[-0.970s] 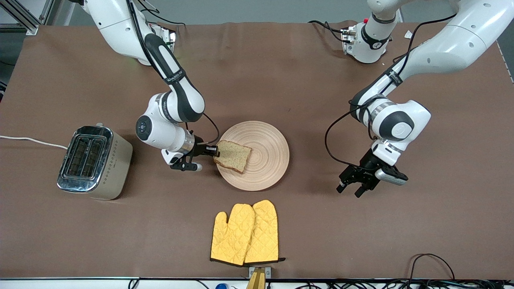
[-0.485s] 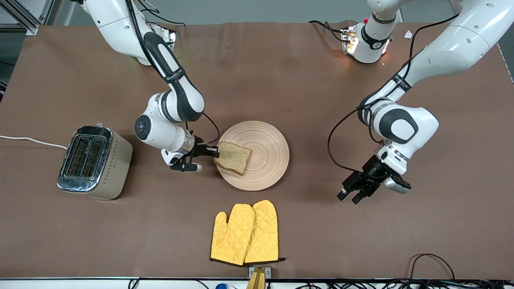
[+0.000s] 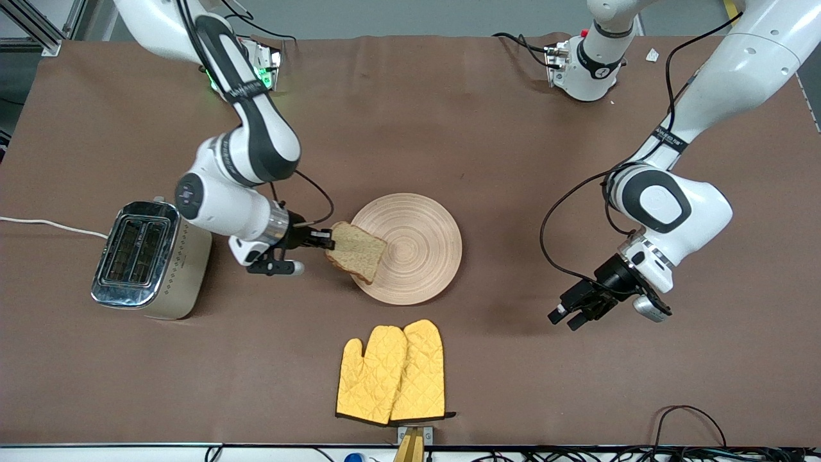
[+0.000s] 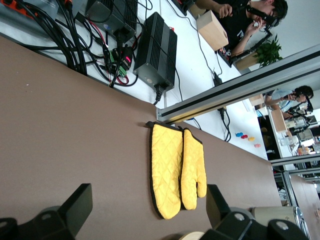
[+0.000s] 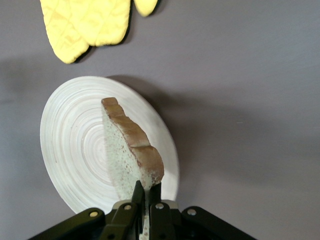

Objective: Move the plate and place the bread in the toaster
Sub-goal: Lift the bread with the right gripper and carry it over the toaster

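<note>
My right gripper [image 3: 328, 242] is shut on one edge of the brown bread slice [image 3: 358, 252] and holds it tilted, lifted over the rim of the light-wood plate [image 3: 420, 256] at the right arm's end. In the right wrist view the fingers [image 5: 148, 192] pinch the bread [image 5: 131, 145] above the plate [image 5: 67, 135]. The toaster [image 3: 144, 258], its slots empty, stands toward the right arm's end of the table. My left gripper [image 3: 568, 314] is open and empty over bare table, apart from the plate, toward the left arm's end.
A pair of yellow oven mitts [image 3: 392, 372] lies nearer the front camera than the plate; it also shows in the left wrist view [image 4: 175, 170] and right wrist view [image 5: 85, 20]. The toaster's white cord [image 3: 51, 224] runs off the table's edge.
My right gripper has lifted the bread off the plate and carried it toward the toaster. My left arm has risen a little, staying off to its own side of the plate.
</note>
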